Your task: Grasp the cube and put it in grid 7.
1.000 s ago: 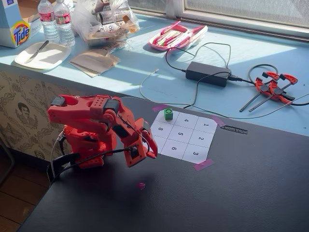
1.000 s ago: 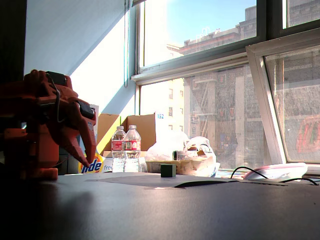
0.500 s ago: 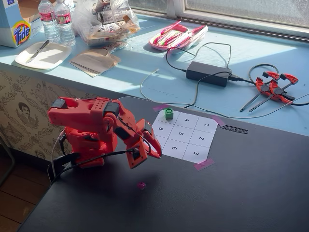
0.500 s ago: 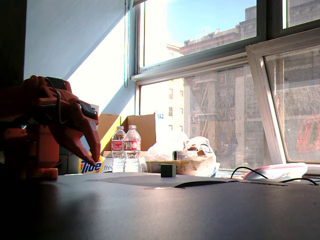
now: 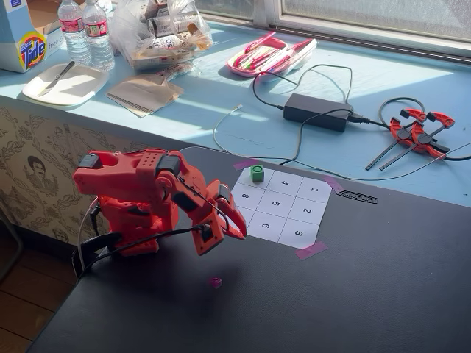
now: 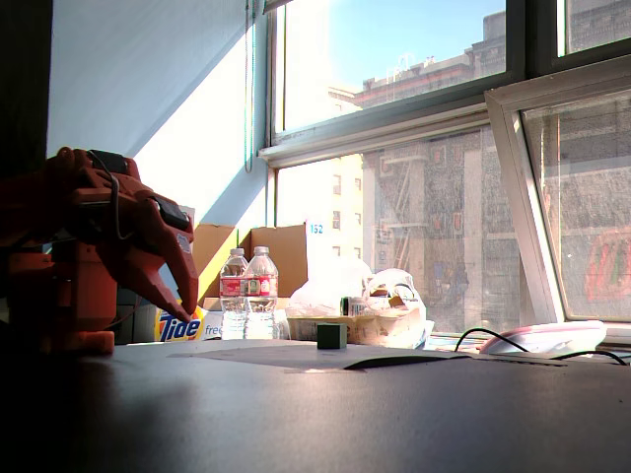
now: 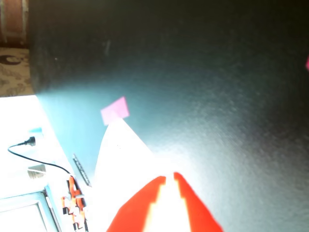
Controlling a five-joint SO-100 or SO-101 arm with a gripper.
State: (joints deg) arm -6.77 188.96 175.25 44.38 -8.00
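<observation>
- Over the black table (image 5: 353,294), left of the numbered sheet, the red gripper (image 5: 221,234) hangs empty, jaws nearly closed.
- Green cube (image 5: 257,173) sits inside grid 7 (image 5: 259,179), well apart from it.
- Judged light, rigid, smooth-faced; pinch opposite side faces.

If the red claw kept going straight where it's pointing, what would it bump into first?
Probably the black table. The gripper tilts downward, near the numbered sheet's edge; depth is unclear. The green cube sits off that line.

"Tide" on box (image 5: 22,40) | 1–6, 8 on grid sheet (image 5: 283,207) | "152" on cardboard (image 6: 315,229)
</observation>
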